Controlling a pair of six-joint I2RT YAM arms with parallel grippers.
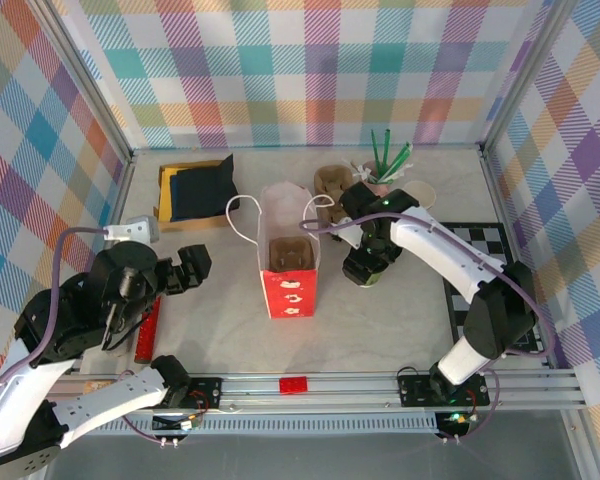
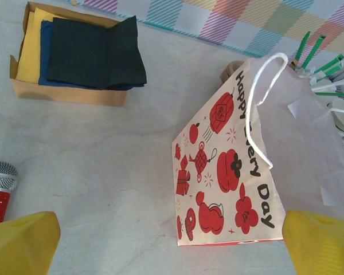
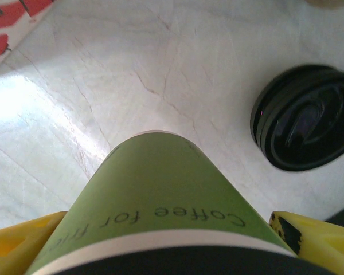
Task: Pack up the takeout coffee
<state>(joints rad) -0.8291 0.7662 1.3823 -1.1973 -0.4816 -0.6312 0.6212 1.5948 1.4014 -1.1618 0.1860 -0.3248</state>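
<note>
The takeout coffee is a green paper cup printed "Coffee for", with a black lid at the near end. My right gripper is shut on it, one yellow finger on each side. Seen from above, my right gripper holds the cup just right of the red-and-white paper bag. The bag stands open with a brown cardboard carrier inside. Whether the cup's base touches the table is unclear. My left gripper is open and holds nothing, its fingertips wide apart left of the bag.
A black lid lies on the table beyond the cup. A box of dark napkins sits at the back left. A red microphone lies by the left arm. A cup of green straws stands behind the right arm. A checkerboard is at the right.
</note>
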